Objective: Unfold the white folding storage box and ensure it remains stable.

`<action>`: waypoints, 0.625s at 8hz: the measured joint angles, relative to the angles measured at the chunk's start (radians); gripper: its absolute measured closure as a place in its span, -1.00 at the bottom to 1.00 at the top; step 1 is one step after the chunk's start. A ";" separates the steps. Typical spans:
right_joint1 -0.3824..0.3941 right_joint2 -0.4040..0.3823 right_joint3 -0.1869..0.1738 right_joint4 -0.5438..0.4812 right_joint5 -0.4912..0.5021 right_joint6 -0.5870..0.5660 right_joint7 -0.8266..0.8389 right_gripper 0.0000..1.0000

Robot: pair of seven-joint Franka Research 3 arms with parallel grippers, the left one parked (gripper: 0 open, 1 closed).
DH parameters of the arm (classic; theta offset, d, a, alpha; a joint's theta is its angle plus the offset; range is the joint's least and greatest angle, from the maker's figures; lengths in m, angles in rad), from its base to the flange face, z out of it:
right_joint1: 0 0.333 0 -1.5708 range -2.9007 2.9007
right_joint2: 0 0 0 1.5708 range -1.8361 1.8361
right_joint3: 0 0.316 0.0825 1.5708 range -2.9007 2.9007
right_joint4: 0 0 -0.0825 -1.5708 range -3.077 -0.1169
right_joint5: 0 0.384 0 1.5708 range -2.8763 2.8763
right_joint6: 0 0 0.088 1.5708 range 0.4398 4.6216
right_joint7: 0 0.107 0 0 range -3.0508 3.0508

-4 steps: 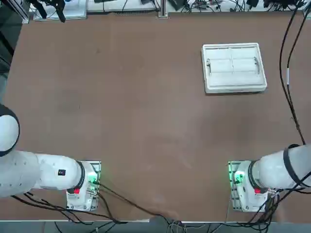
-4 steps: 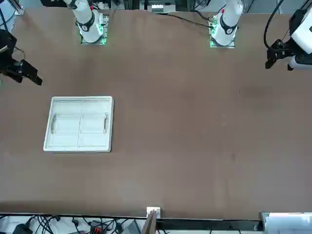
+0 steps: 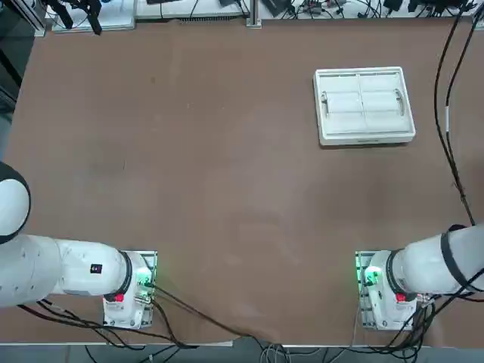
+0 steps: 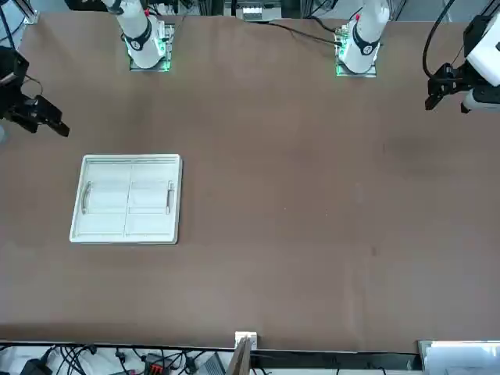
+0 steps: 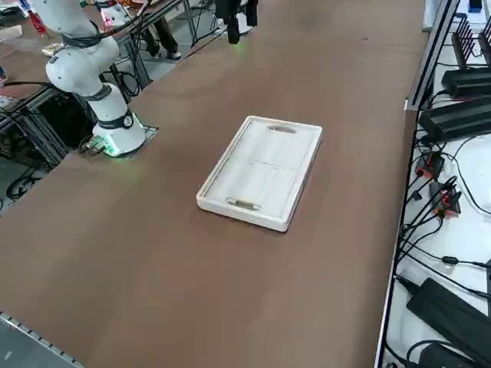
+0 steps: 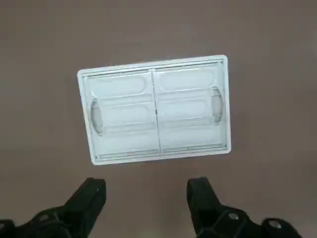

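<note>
The white folding storage box (image 3: 364, 106) lies folded flat on the brown table, in the far right part of it. Its panels are down inside the thick rim, and its handle holes show in the front view (image 4: 127, 199), the right side view (image 5: 262, 172) and the right wrist view (image 6: 154, 109). My right gripper (image 6: 146, 192) hangs high above the table, open, with nothing between its black fingers (image 6: 91, 194). It looks down on the box and is well clear of it. The front view shows the right gripper (image 4: 47, 117) at the table's edge, on the robot's side of the box.
Black cables (image 3: 448, 91) hang along the table's right edge. Power bricks and cable bundles (image 5: 453, 115) lie on a shelf beyond the far edge. My right arm's base (image 3: 378, 291) is bolted near the front edge.
My right gripper has shifted very slightly in the front view. The box has not moved.
</note>
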 joint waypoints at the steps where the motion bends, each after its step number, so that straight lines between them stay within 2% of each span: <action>1: 0.017 0.011 0.010 -0.005 0.012 0.019 0.001 -1.00; 5: 0.157 0.138 0.023 -0.122 0.037 0.271 0.088 -1.00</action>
